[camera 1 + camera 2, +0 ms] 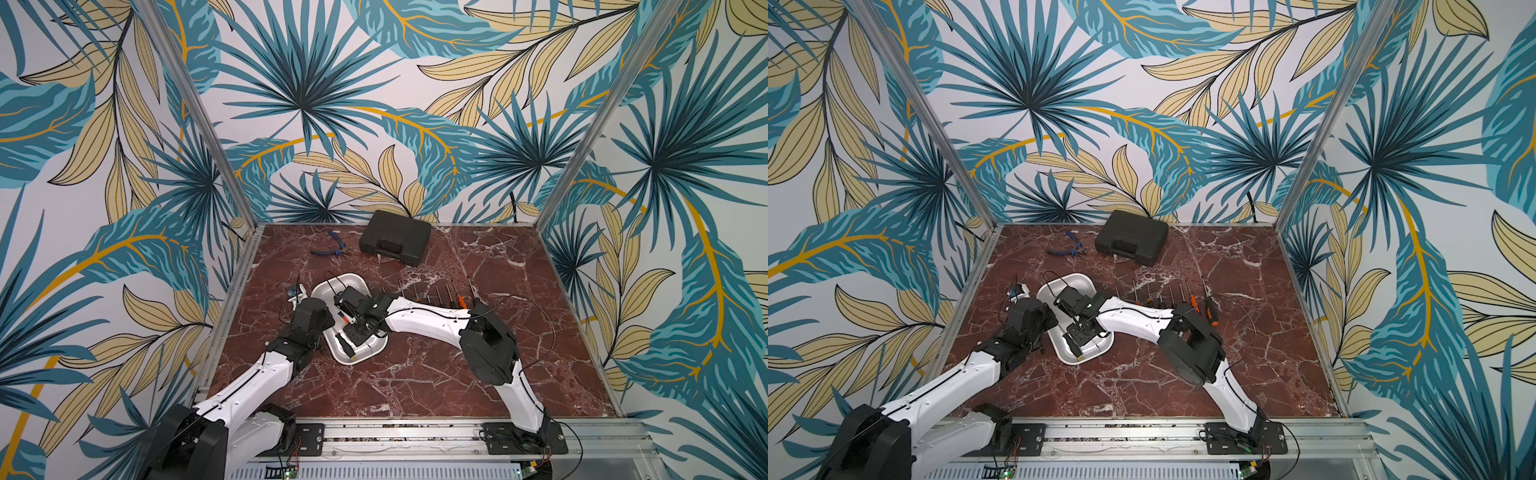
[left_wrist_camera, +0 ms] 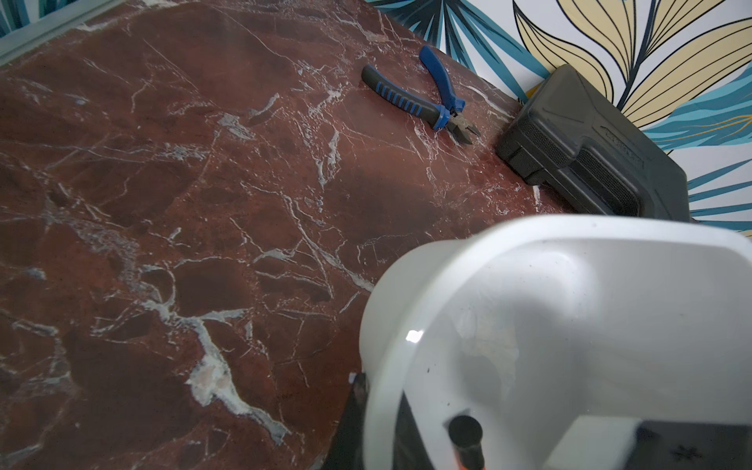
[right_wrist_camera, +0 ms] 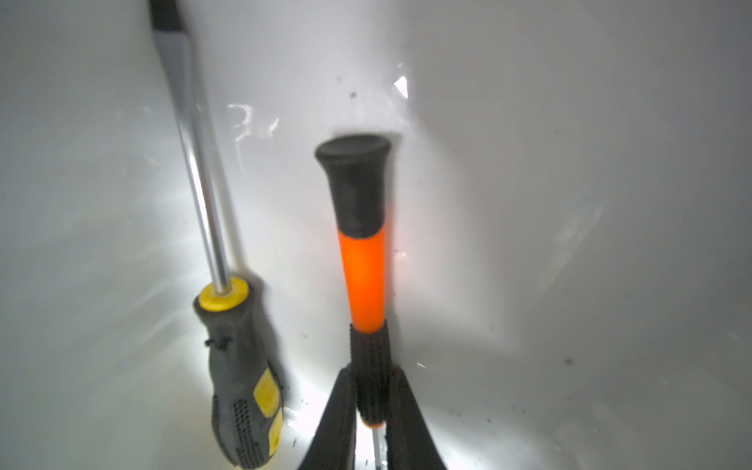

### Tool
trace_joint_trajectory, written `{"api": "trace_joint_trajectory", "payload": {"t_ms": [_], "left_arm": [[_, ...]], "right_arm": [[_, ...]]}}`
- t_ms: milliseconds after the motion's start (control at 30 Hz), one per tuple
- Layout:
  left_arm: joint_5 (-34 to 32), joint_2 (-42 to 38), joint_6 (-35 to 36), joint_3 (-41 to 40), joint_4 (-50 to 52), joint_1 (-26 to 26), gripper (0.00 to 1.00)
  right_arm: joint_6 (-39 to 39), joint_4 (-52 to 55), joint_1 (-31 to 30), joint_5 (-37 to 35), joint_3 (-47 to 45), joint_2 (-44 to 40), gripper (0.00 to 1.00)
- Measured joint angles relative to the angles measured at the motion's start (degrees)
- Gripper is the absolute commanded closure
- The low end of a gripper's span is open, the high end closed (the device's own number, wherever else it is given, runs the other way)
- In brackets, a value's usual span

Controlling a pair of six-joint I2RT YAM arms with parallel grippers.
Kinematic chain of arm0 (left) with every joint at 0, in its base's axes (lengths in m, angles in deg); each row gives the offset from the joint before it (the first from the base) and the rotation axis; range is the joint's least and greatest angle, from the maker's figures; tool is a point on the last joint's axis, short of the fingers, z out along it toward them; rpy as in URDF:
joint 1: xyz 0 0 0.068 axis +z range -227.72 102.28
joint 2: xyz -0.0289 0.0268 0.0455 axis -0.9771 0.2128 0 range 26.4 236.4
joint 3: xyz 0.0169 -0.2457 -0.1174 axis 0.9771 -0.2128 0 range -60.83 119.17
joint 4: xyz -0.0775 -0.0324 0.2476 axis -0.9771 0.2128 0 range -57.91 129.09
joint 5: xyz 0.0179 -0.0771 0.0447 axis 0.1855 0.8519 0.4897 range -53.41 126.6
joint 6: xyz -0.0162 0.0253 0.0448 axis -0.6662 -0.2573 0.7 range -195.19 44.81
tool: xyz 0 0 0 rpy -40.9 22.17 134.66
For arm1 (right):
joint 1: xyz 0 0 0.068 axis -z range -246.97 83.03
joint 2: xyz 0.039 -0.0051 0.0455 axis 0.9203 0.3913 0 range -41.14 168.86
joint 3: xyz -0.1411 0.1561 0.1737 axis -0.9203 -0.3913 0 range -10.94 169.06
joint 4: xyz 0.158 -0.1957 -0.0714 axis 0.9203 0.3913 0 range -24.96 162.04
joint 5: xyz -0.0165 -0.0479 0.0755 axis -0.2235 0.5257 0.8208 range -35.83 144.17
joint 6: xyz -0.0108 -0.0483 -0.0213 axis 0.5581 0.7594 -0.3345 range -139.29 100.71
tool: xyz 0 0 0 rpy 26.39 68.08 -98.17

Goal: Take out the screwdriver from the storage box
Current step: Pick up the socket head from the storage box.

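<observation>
The storage box [image 1: 337, 277] [image 1: 1076, 279] is a white tub left of the table's middle, seen in both top views. Two screwdrivers lie in it. The orange-and-black screwdriver [image 3: 364, 280] [image 1: 344, 318] has its ribbed black neck between the fingers of my right gripper [image 3: 373, 380], which is shut on it down inside the tub. A grey-and-yellow screwdriver [image 3: 240, 366] [image 1: 345, 345] lies loose beside it. My left gripper [image 2: 380, 415] is shut on the tub's left wall [image 2: 390, 325], one finger outside and one inside.
A black hard case [image 1: 395, 243] [image 2: 590, 162] and blue-handled pliers [image 1: 330, 247] [image 2: 427, 97] lie at the back of the red marble table. A row of several screwdrivers [image 1: 1187, 297] lies right of the tub, partly under my right arm.
</observation>
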Motion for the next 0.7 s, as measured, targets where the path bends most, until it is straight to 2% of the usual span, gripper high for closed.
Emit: {"api": "trace_joint_trajectory", "payload": {"t_ms": [267, 533, 700], "left_arm": [[0.26, 0.24, -0.2, 0.0, -0.92, 0.0, 1.0], [0.5, 1.79, -0.2, 0.0, -1.55, 0.0, 1.0], [0.5, 1.9, -0.2, 0.02, -1.6, 0.0, 1.0]], "right_arm": [[-3.87, -3.26, 4.94, 3.41, -4.83, -9.07, 0.92], [-5.92, -7.48, 7.08, 7.41, -9.84, -20.06, 0.92], [-5.99, -7.67, 13.49, 8.22, -16.24, -25.62, 0.92]]}}
